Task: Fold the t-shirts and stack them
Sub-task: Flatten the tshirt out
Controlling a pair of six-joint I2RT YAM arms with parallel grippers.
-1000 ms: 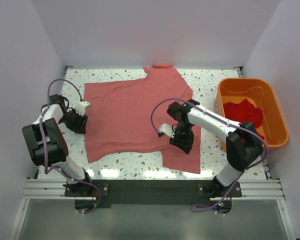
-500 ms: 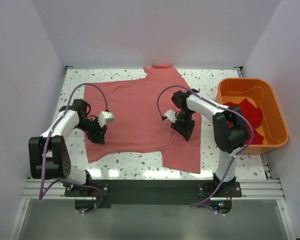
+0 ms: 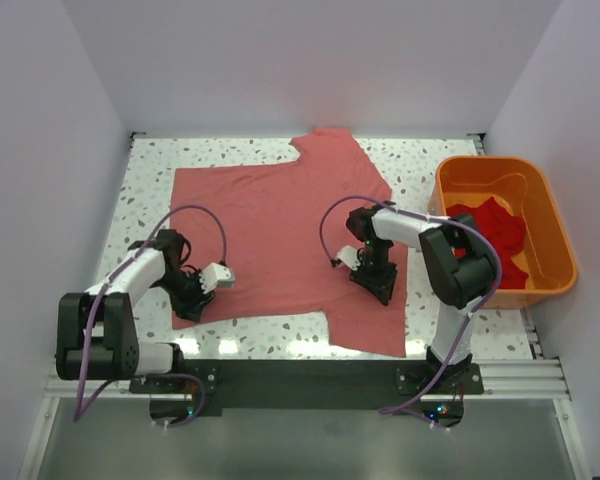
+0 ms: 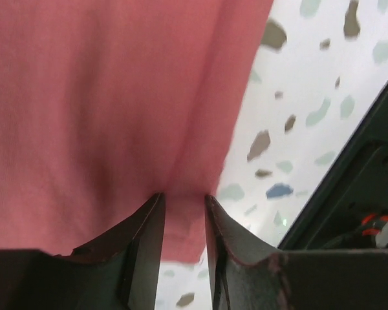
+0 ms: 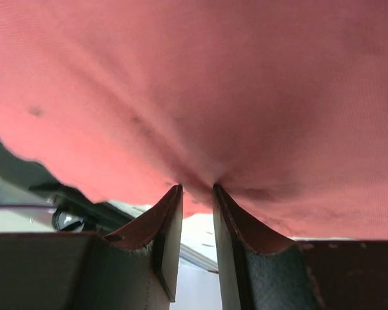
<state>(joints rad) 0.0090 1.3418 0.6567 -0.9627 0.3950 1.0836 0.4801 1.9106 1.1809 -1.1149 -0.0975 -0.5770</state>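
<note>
A salmon-pink t-shirt (image 3: 270, 230) lies spread on the speckled table (image 3: 150, 160). My left gripper (image 3: 191, 300) sits at the shirt's near-left corner, and in the left wrist view (image 4: 184, 197) it is partly open over the pink cloth (image 4: 103, 97). My right gripper (image 3: 378, 283) is on the shirt's right part, above the near-right flap. In the right wrist view (image 5: 197, 187) it is slightly open at the cloth (image 5: 213, 77), which puckers toward the jaws.
An orange bin (image 3: 485, 165) stands at the right edge with red shirts (image 3: 490, 225) inside. The dark base rail (image 3: 300, 380) runs along the near edge, just beyond the shirt's hem. White walls close in the table.
My left gripper moved from the shirt's left edge down to its near-left corner. My right gripper went back, then came nearer again. The shirt shifted slightly and lies flatter.
</note>
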